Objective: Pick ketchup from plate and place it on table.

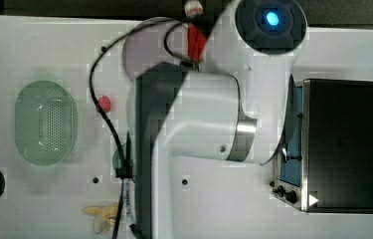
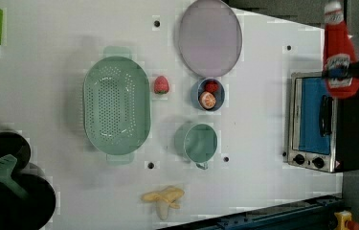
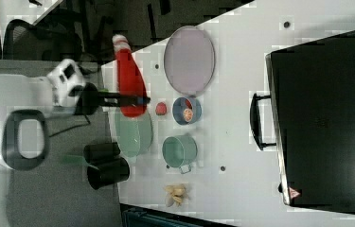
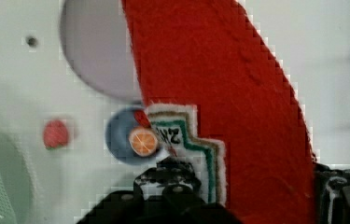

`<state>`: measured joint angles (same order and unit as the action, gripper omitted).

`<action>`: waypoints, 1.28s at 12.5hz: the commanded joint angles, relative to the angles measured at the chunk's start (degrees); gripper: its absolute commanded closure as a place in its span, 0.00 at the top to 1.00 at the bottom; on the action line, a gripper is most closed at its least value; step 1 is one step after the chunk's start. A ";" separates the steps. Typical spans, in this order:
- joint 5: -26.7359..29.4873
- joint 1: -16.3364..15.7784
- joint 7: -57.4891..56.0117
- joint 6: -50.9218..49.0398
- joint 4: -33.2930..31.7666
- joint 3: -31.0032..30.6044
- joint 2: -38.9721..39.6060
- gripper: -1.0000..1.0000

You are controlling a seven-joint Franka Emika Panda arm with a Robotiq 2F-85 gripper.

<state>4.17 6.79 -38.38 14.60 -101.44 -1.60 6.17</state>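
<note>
Right view: pincer (image 3: 132, 100) clamps the ketchup (image 3: 128, 80) near its base, lifted off the plate (image 3: 189, 59), above the table; open white surface lies beyond the plate.

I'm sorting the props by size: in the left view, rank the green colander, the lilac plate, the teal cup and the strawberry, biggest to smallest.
1. green colander
2. plate
3. teal cup
4. strawberry
All lie on the table, so the order looks reliable.

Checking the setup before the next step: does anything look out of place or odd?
Only the ketchup: it hangs in the gripper, well above the table, and the plate lies bare. Nothing looks spilled or damaged.
</note>
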 commanded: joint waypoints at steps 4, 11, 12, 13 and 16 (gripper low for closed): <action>-0.20 0.62 3.00 8.25 -15.74 1.42 -1.12 0.60; -0.12 0.59 3.00 24.82 -26.25 1.25 5.73 0.60; -0.12 0.59 2.99 25.73 -26.51 1.24 7.08 0.60; -0.12 0.59 3.00 26.68 -26.61 1.24 8.41 0.60; -0.12 0.51 3.00 30.04 -26.58 1.13 10.84 0.60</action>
<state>4.17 6.65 -37.68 43.48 -128.69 -0.21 19.47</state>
